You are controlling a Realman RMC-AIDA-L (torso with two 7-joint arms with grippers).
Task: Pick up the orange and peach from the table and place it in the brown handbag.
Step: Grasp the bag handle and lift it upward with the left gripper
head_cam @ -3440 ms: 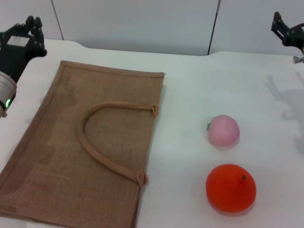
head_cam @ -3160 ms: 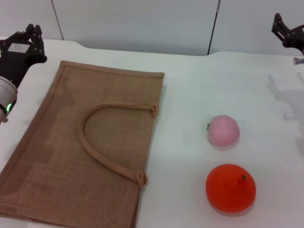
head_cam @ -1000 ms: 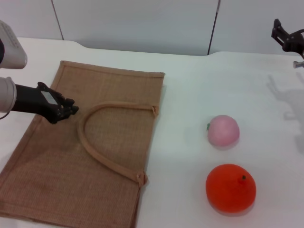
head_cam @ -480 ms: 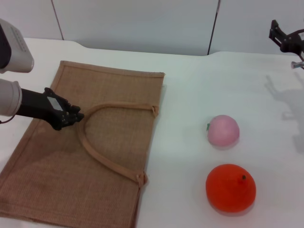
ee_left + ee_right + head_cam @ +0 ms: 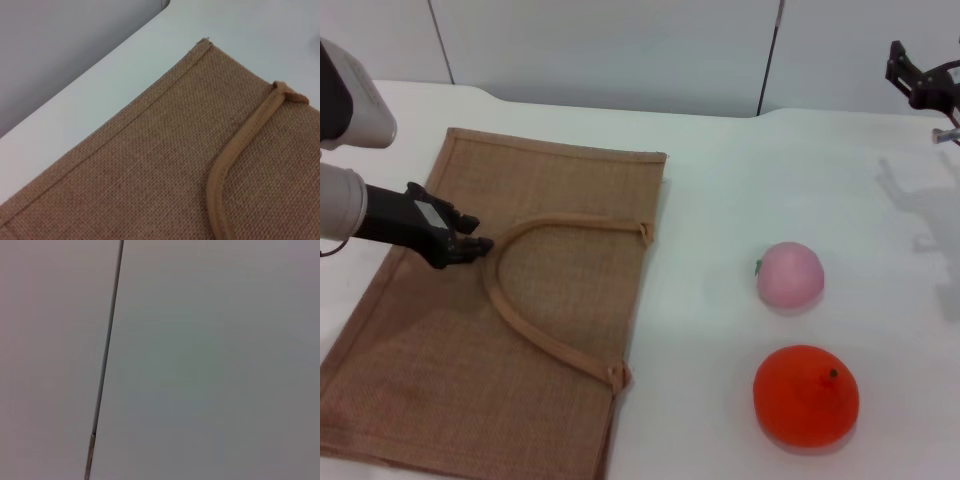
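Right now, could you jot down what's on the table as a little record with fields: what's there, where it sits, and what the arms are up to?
bag: brown handbag lying flat on the table's left side, loop handle resting on top
peach: peach on the bare table, right of the bag
orange: orange nearer the robot than the peach, apart from it
left end effector: left end effector low over the bag, at the handle's curve
right end effector: right end effector raised at the far right, away from both fruits
fruit in bag: none yet

Tan woven brown handbag (image 5: pixel 450 340), red-orange orange (image 5: pixel 806 395)
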